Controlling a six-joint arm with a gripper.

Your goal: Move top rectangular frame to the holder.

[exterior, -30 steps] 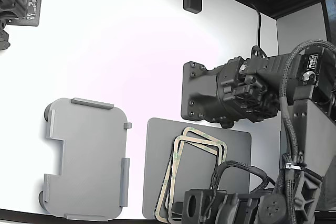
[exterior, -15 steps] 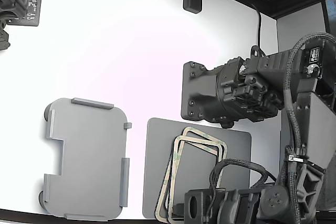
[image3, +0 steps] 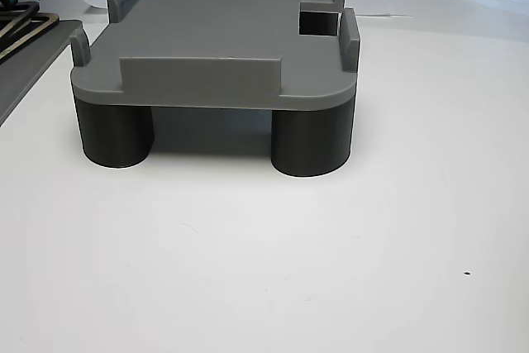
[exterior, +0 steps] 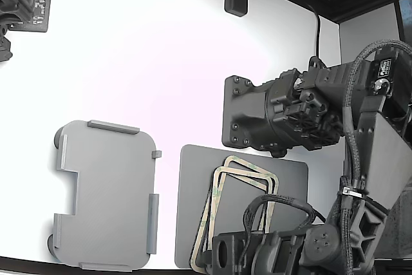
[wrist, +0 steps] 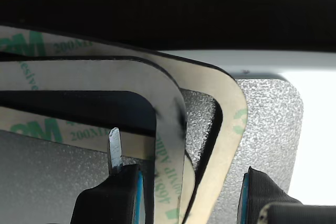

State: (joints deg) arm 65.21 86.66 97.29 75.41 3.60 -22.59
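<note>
Currently the claw stands wide around the corner of the top frame on the dark mat. Holder sits left in the exterior view.

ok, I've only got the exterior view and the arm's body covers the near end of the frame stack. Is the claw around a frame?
Observer: In the wrist view the claw is open. One finger sits inside the opening of the top rectangular frame and the other is outside the stack. I can't tell if it's touching.
Operator: Anything on the frames' faces?
Observer: Green "3M 200MP" print on the tan faces. A textured grey mat lies under them.
Operator: How does the holder sit?
Observer: In the other view the holder is raised off the table on dark round legs, and its edge tabs stand upright.
</note>
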